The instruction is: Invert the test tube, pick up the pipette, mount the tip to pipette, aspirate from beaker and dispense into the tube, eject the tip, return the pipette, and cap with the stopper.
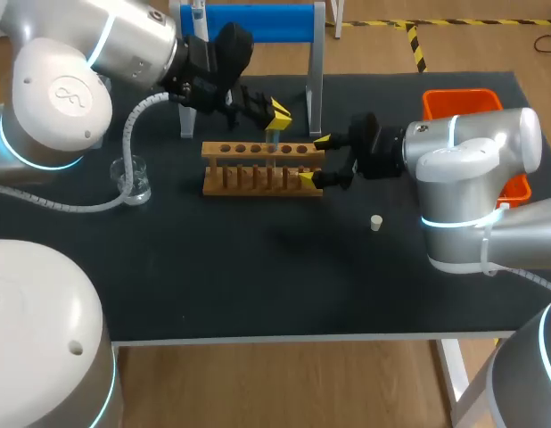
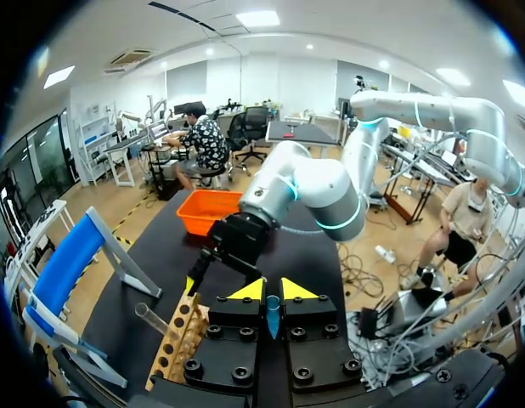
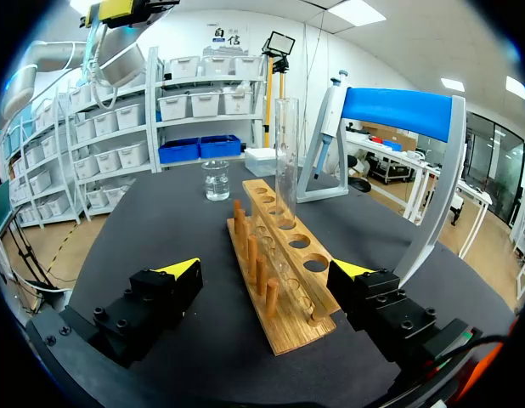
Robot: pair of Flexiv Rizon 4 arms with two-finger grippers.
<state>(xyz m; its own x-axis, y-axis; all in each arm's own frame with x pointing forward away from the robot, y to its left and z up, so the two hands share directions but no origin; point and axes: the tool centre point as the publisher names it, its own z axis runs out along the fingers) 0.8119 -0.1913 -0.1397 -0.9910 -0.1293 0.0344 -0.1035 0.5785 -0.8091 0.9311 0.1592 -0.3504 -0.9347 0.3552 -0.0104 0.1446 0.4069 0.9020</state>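
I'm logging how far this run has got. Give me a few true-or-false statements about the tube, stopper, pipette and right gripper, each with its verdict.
1. The test tube stands upright in a hole of the wooden rack. True.
2. The stopper caps the tube. False: it lies on the table by the right arm, apart from the rack.
3. The pipette hangs on the blue stand. True.
4. The right gripper is shut on the beaker. False: it is open, with the rack's near end between its spread fingers, and the beaker stands on the table past the rack's other end.
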